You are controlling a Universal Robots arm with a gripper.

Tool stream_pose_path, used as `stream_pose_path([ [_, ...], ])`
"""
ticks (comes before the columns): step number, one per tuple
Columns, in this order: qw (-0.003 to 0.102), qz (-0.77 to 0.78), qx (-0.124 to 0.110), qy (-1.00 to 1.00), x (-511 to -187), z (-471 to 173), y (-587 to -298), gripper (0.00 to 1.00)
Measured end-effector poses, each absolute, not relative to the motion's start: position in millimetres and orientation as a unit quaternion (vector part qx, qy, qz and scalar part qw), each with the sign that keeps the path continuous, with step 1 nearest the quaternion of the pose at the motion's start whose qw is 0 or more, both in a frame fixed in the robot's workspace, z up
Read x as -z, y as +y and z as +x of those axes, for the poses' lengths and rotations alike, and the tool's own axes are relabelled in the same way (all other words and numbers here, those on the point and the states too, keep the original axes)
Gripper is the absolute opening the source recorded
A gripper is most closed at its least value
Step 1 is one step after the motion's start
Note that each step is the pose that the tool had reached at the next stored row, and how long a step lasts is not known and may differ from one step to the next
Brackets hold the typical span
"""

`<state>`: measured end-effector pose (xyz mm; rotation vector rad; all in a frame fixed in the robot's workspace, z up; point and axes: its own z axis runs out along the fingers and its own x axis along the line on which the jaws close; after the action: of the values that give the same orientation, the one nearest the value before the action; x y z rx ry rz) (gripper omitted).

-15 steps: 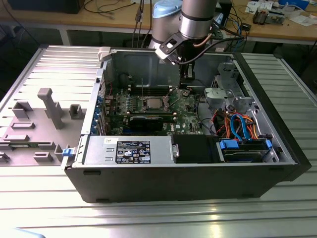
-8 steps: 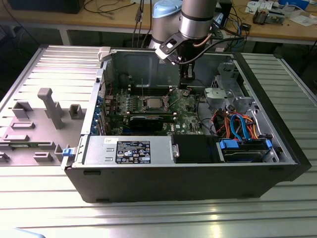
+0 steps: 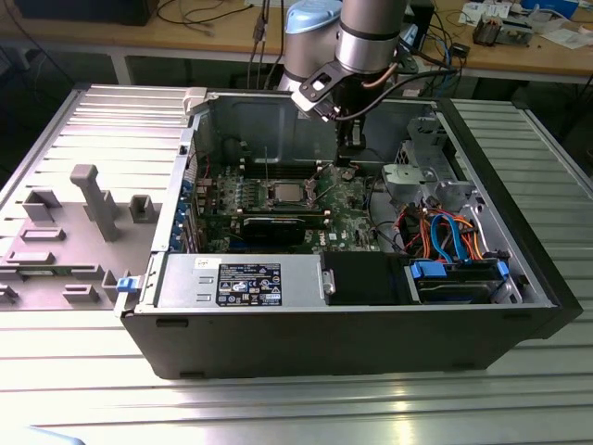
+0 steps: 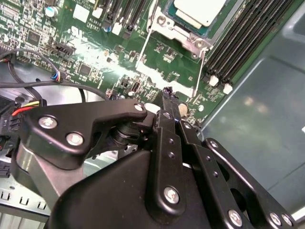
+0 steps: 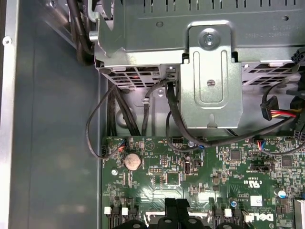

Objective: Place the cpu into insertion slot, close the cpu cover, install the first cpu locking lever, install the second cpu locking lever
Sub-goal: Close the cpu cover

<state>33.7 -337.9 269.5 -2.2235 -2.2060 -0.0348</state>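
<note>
One gripper [image 3: 346, 163] hovering, pincer pinched narrow, gripping nothing visible; cpu [image 3: 285, 193] sitting in insertion slot [image 4: 183, 34], gripper's 8 o'clock in exterior view; cpu cover [image 4: 164, 78] seemingly lying open; fingertips [image 5: 170, 212] risking slipping off thin frame, gouging board [image 5: 200, 186].

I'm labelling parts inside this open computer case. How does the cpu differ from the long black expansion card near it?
The cpu is a small square; the expansion card is a long narrow bar. The cpu's top is silver-grey metal, while the expansion card is black. In the exterior view the expansion card lies between the cpu and the power supply. Both sit on the green motherboard.
</note>
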Motion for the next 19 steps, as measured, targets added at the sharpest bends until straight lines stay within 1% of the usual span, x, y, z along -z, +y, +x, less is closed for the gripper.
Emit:
stream_pose_path([
  [9, 0.004, -0.71, 0.01, -0.705, -254.5, 41.9, -337.9, 0.11],
  [19, 0.005, -0.709, 0.01, -0.705, -253.1, 36.5, -337.9, 0.11],
])
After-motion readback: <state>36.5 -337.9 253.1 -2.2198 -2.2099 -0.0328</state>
